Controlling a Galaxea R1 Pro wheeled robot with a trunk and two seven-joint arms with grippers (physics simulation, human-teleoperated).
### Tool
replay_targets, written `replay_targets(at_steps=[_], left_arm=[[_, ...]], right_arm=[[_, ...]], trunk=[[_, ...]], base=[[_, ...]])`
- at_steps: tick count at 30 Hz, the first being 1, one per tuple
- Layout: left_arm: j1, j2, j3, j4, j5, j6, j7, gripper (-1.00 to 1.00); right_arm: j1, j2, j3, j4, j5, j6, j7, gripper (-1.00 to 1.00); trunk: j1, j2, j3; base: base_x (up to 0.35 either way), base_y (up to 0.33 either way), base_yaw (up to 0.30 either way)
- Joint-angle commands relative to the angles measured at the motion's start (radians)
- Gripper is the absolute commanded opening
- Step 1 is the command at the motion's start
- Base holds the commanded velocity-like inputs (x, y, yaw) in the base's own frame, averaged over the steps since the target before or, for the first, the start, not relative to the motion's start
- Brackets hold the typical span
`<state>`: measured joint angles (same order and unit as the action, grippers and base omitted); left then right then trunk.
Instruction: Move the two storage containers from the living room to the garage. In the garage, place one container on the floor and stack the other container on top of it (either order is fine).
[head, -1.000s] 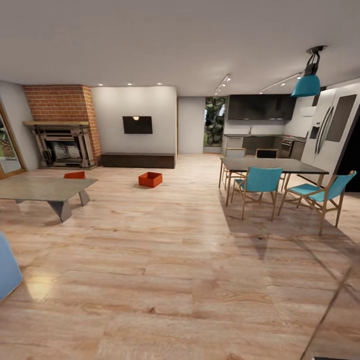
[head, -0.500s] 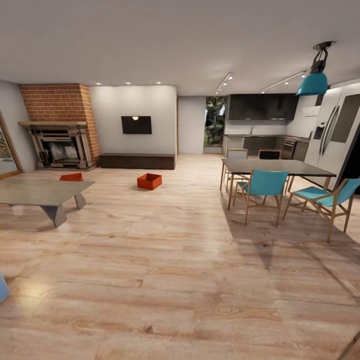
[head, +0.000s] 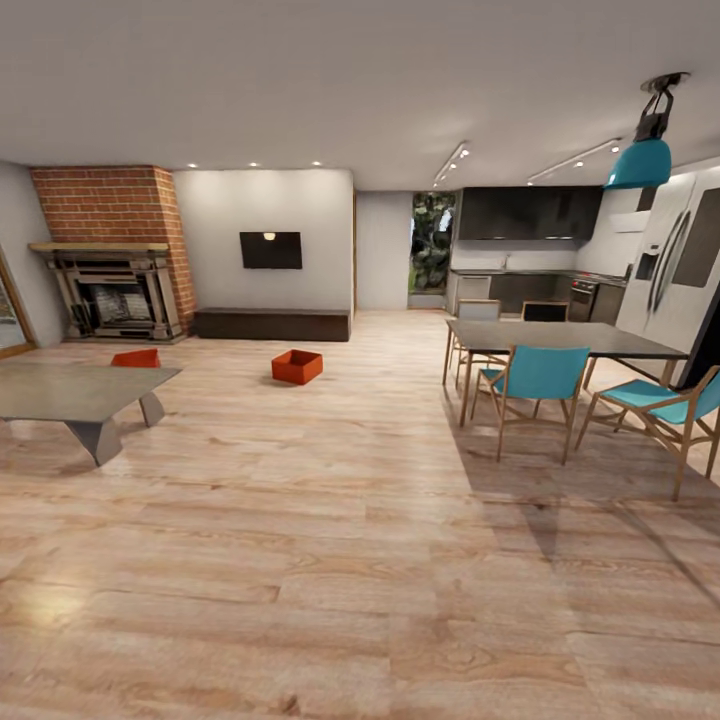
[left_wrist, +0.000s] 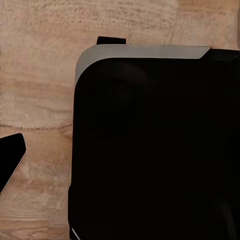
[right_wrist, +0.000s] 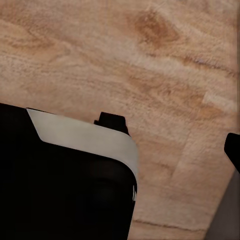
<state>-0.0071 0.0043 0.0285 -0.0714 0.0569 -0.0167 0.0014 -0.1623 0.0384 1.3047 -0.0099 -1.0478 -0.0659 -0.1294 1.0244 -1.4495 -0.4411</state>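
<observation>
Two red-orange storage containers sit on the light wood-plank floor of the living room, far ahead in the head view. One container (head: 297, 366) stands in the open, in front of the dark low TV bench. The other container (head: 135, 357) is partly hidden behind the low grey table (head: 70, 390). In the left wrist view a dark fingertip (left_wrist: 11, 165) shows over wood planks beside the robot's black body. In the right wrist view another dark fingertip (right_wrist: 233, 149) shows at the frame edge. Neither wrist view shows whether the fingers are open or shut.
A brick fireplace (head: 110, 255) stands at the back left. A dining table (head: 560, 340) with teal chairs (head: 535, 385) fills the right side, with a kitchen behind it. A wide stretch of plank floor (head: 330, 520) lies between me and the containers.
The whole head view has shifted as the camera moved: the blue sofa corner at the lower left has left the picture and the dining chairs slid right. The containers stay in place.
</observation>
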Motion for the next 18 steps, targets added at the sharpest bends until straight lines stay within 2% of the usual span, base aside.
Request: replay_targets(at_steps=[1,18], left_arm=[[-0.001,0.000,0.002,0.001,0.006,-0.002,0.000,1.00],[-0.001,0.000,0.002,0.000,0.006,-0.002,0.000,1.00]], right_arm=[[0.000,0.000,0.008,-0.001,-0.009,-0.002,-0.004,1.00],[0.000,0.000,0.008,-0.001,-0.009,-0.002,-0.004,1.00]], trunk=[[0.001,0.000,-0.001],[0.001,0.000,-0.001]], base=[[0.323,0.000,0.000],[0.323,0.000,0.000]])
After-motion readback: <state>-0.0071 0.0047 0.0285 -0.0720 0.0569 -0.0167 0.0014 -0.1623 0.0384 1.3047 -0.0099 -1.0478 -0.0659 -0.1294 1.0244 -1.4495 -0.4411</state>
